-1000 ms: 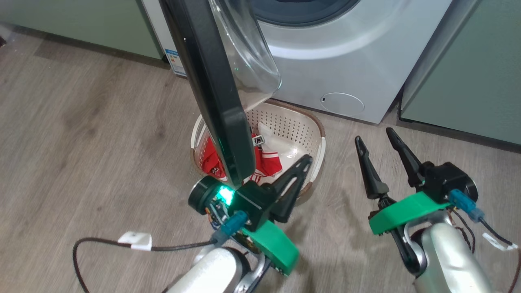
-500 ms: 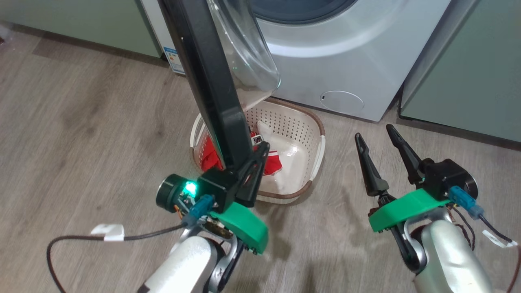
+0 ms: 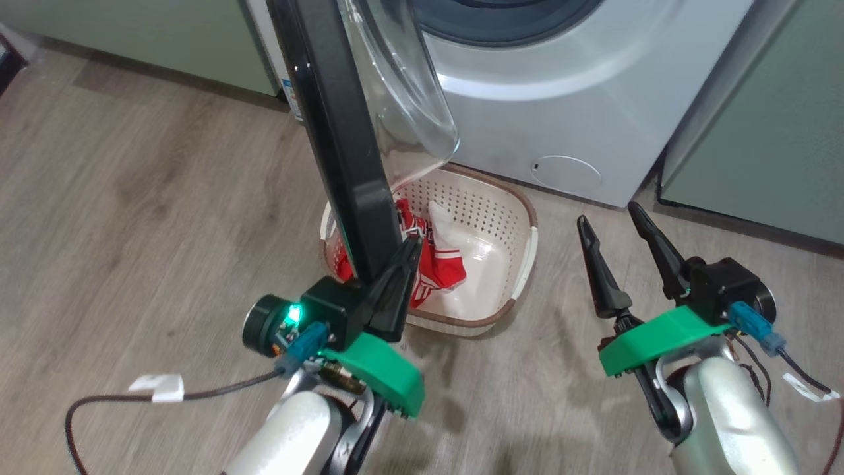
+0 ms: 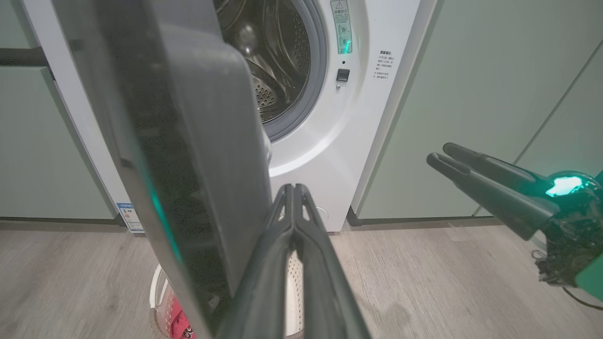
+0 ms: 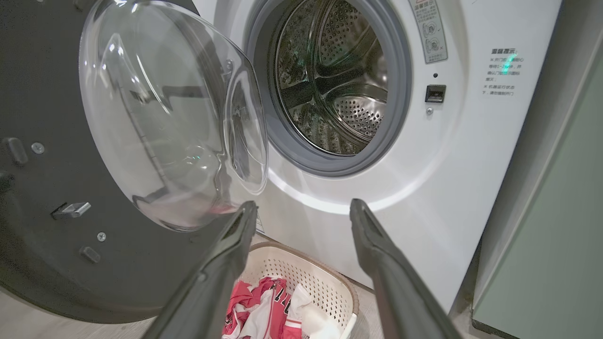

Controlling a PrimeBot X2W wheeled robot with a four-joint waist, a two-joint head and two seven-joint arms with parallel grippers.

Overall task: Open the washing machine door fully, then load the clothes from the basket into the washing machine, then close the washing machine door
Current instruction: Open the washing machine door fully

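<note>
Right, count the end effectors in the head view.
2. The left end effector is by the washing machine door, above the basket; the right end effector is over the floor, right of it.

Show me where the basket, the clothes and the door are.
basket point(image 3: 481, 208), head view, perforated back wall
clothes point(image 3: 438, 270), head view, red fabric
door point(image 3: 333, 132), head view, black outer ring

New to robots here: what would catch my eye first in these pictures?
The big black washing machine door stands open over the basket, mid head view, its glass bowl bulging toward the washing machine. The left gripper, shut, sits at the door's lower edge; red and white clothes lie in the basket.
</note>
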